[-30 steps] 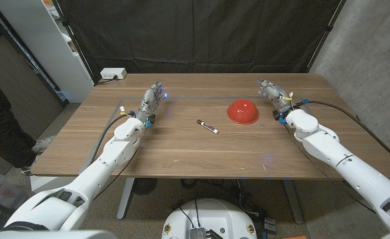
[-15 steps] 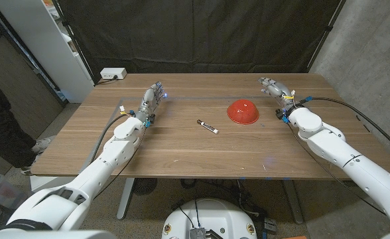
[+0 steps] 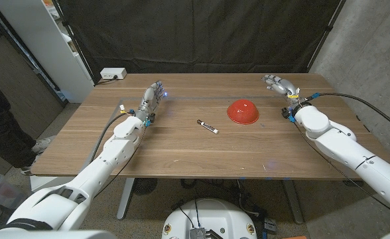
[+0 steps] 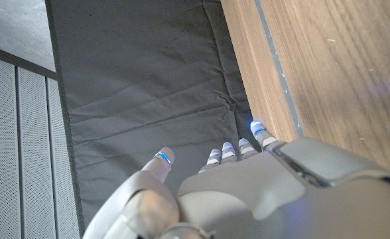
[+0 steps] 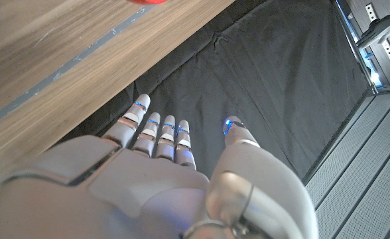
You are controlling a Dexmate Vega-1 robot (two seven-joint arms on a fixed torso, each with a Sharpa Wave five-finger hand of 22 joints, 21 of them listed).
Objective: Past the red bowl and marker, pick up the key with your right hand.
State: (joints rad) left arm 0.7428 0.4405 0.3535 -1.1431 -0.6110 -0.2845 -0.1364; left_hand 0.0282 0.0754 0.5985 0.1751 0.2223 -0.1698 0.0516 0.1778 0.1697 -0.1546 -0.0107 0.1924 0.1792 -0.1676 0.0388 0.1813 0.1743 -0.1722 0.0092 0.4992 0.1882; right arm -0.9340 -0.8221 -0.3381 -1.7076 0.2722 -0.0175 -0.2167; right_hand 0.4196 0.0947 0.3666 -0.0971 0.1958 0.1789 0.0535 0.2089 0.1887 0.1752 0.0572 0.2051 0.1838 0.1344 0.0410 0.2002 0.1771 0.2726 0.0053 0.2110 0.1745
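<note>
Marker [image 3: 207, 126] lies nearest on the table [image 3: 182, 156], with the red bowl [image 3: 243, 111] upside down just beyond it to the right. Farther back, the left hand [image 3: 152, 99] waits with fingers apart, holding nothing. At the far right corner the right hand [image 3: 279, 84] reaches out, fingers spread and empty. No key is visible anywhere on the wood, so I judge the risk is plain: that hand could overshoot the far edge and close on nothing.
</note>
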